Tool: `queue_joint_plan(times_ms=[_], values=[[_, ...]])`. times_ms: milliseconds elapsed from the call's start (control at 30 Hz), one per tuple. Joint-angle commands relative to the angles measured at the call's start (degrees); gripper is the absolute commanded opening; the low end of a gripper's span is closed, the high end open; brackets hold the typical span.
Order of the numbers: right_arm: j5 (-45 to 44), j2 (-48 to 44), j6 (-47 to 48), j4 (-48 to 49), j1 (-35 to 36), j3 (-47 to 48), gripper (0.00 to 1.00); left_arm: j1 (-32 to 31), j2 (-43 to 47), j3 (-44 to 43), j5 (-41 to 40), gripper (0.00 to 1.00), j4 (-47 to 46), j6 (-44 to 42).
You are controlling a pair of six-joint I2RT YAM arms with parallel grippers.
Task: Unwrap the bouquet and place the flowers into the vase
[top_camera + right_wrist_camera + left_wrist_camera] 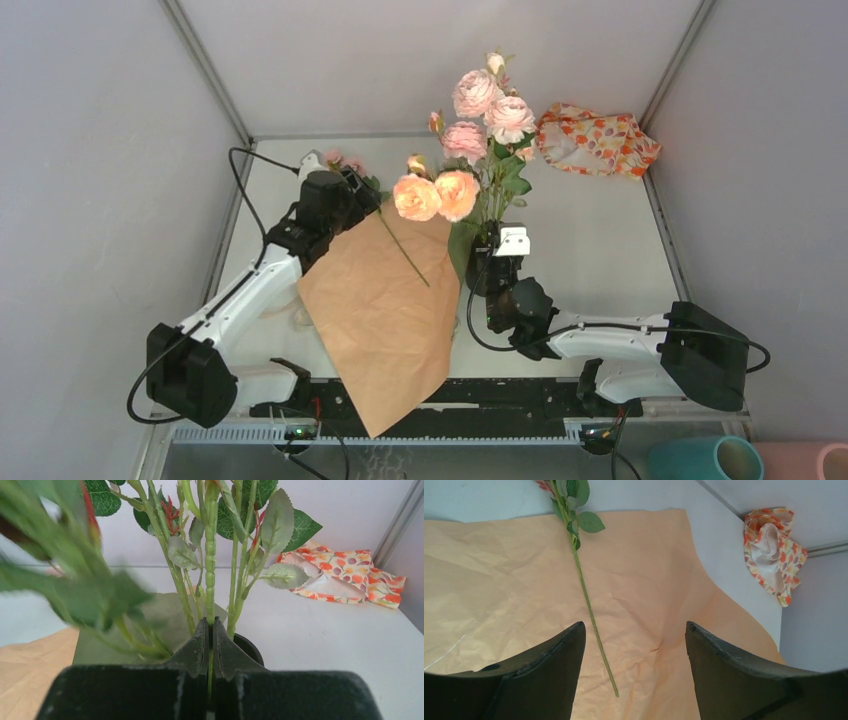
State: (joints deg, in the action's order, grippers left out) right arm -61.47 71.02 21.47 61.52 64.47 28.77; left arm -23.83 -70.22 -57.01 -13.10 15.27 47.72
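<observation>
The bouquet is undone. Its orange-brown paper (385, 320) lies spread at the table's front, draping over the near edge. A pink rose stem (435, 196) rests across it. My left gripper (345, 192) hovers open over that paper, and the thin green stem (591, 617) lies between its fingers, untouched. Pink roses (487, 110) stand upright in the black vase (252, 650), with a sage-green sheet (165, 612) just left of it. My right gripper (210, 622) is shut on one green stem (210, 570) just above the vase rim. From above, that gripper (500, 240) covers most of the vase.
An orange-and-white patterned cloth (598, 140) lies crumpled in the back right corner. A teal cylinder (700, 460) and a pink one (812, 462) stand beyond the front right edge. Grey walls close in the table on three sides.
</observation>
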Motion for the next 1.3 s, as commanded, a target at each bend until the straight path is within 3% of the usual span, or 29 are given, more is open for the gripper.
queue_joint_plan(times_ms=[0,200,367,500,733,933,1267], values=[[-1.6,-1.5,-3.2,-1.1,0.7,0.1,0.05,1.2,-2.8,-1.8,3.2,0.77,-2.8,0.8],[-2.6,-4.1,-3.8,-2.3,0.7,0.1,0.29,1.8,-6.6,-2.0,3.7,0.76,-3.4,0.4],[-2.3,-8.0,-5.3,-5.0,0.7,0.1,0.58,2.2,-9.1,-2.3,3.0,0.75,-4.4,0.5],[-0.6,-13.6,-7.9,-8.6,0.7,0.3,0.73,2.7,-12.6,-5.3,2.6,0.75,-4.2,-0.4],[2.3,-24.5,-12.4,-18.2,0.5,2.9,0.85,4.8,-22.2,-15.0,0.6,0.74,2.1,-0.3],[4.4,-31.8,-16.1,-26.8,0.7,5.2,0.89,9.9,-32.7,-23.3,4.7,0.72,7.1,3.1],[5.8,-38.8,-19.1,-32.8,0.6,5.9,0.91,14.9,-44.1,-35.8,10.7,0.73,9.7,4.6]])
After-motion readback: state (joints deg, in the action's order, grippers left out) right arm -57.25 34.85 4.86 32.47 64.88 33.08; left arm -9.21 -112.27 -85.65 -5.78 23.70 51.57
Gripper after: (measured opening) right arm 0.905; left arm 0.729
